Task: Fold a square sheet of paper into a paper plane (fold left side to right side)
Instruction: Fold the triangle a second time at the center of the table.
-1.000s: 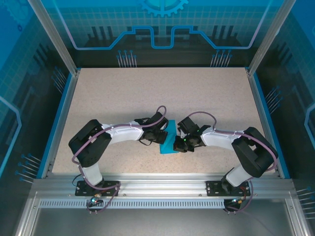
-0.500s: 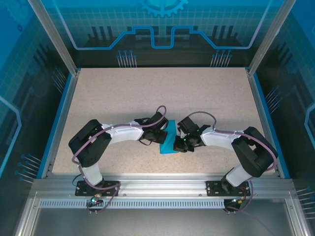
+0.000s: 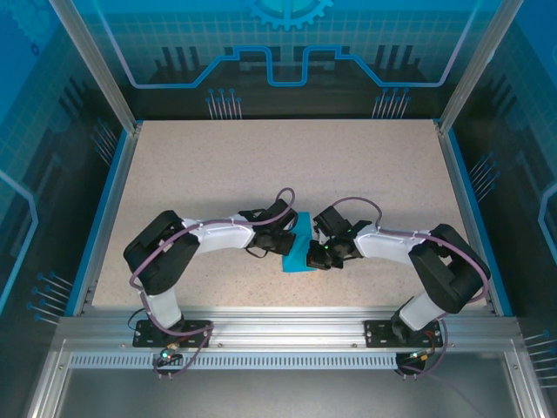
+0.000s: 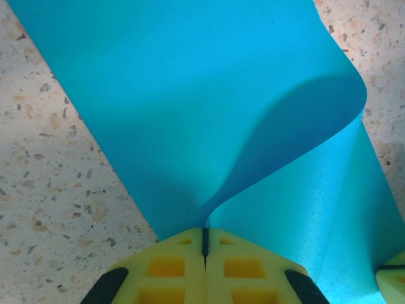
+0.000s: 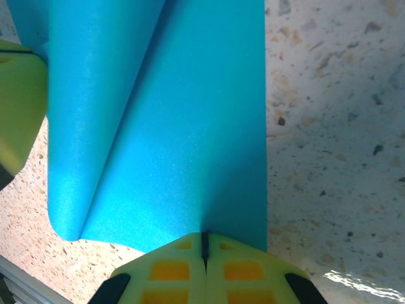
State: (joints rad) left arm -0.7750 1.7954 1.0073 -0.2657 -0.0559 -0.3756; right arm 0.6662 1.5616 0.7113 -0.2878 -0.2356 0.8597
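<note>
The teal-blue square sheet of paper point(image 3: 300, 248) lies between the two wrists at the table's near middle, curled over on itself. In the left wrist view the sheet point(image 4: 209, 107) rises in a soft curved flap. My left gripper point(image 4: 204, 235) is shut, pinching the paper's edge between its yellow fingers point(image 4: 171, 259). In the right wrist view the sheet point(image 5: 171, 126) is doubled with a rounded fold at lower left. My right gripper point(image 5: 204, 239) is shut on its edge. The other gripper's yellow fingertip point(image 5: 19, 107) touches the paper at the left.
The speckled beige table point(image 3: 287, 165) stretches far behind the arms. Blue rails point(image 3: 109, 213) and glass walls bound it on the left, right and back. A metal beam point(image 3: 287, 326) runs along the near edge.
Nothing visible has changed beyond a very slight shift of the left arm's elbow; both grippers hold the paper in the same place.
</note>
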